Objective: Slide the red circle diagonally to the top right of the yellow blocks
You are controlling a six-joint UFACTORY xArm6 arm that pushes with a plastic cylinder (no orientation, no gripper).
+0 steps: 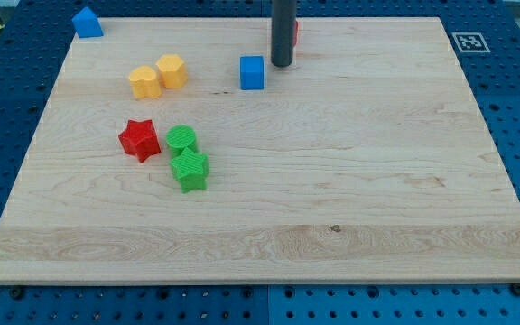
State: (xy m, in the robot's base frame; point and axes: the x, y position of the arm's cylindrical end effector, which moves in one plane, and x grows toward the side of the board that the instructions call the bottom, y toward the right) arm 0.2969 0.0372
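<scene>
My tip [282, 64] touches the board near the view's top, just right of a blue cube [252, 72]. The red circle [295, 32] is almost wholly hidden behind the rod; only a red sliver shows at the rod's right edge. Two yellow blocks stand side by side at the upper left: one rounded [144, 82], one hexagonal [171, 70]. The tip and the red sliver lie to the right of the yellow blocks and slightly higher in the view.
A red star [140, 139], a green circle [182, 140] and a green star [190, 171] cluster at the middle left. A blue house-shaped block [87, 23] sits at the board's top left corner. A marker tag [469, 41] lies off the board's top right.
</scene>
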